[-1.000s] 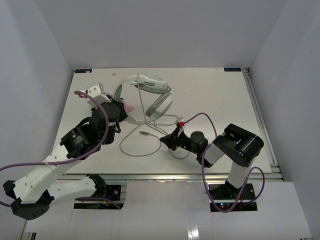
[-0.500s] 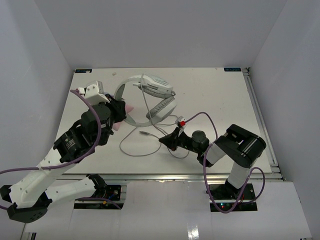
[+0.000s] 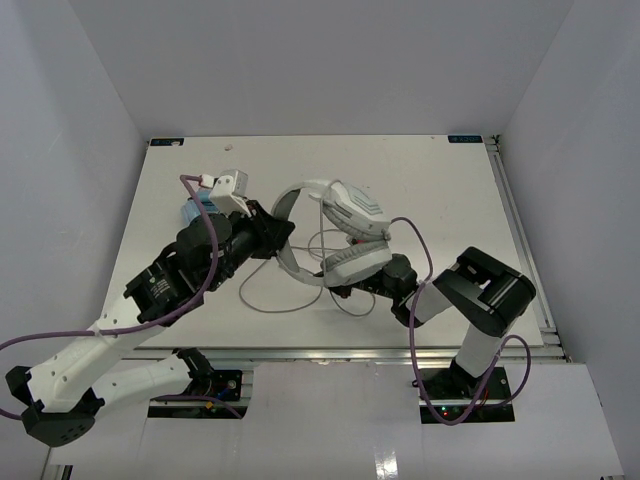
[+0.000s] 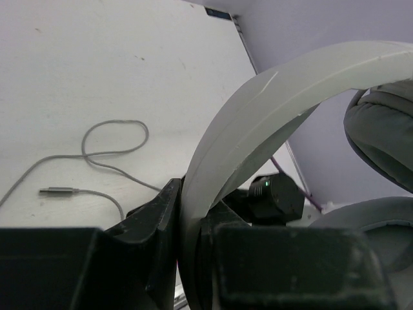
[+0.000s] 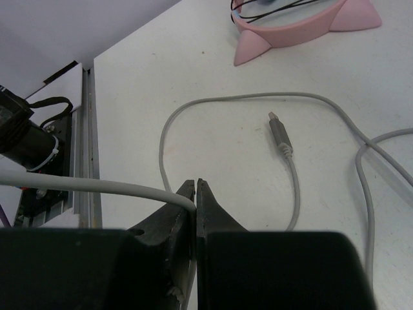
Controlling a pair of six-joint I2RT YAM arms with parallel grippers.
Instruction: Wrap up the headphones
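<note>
The white-and-grey headphones hang above the table, and my left gripper is shut on their arched headband. In the left wrist view the band runs up from between the jaws, with the padded ear cups at the right. One ear cup covers most of my right gripper. The right gripper is shut on the thin grey cable low over the table. The cable loops across the table, and its plug lies loose.
A pink item with pointed ears sits just beyond the cable loop. A blue piece of it shows behind my left wrist. The table's near rail and a black motor are to the right gripper's left.
My left arm has carried the headphones to the right, to over the right gripper. The right gripper has stayed put, shut on the cable.
</note>
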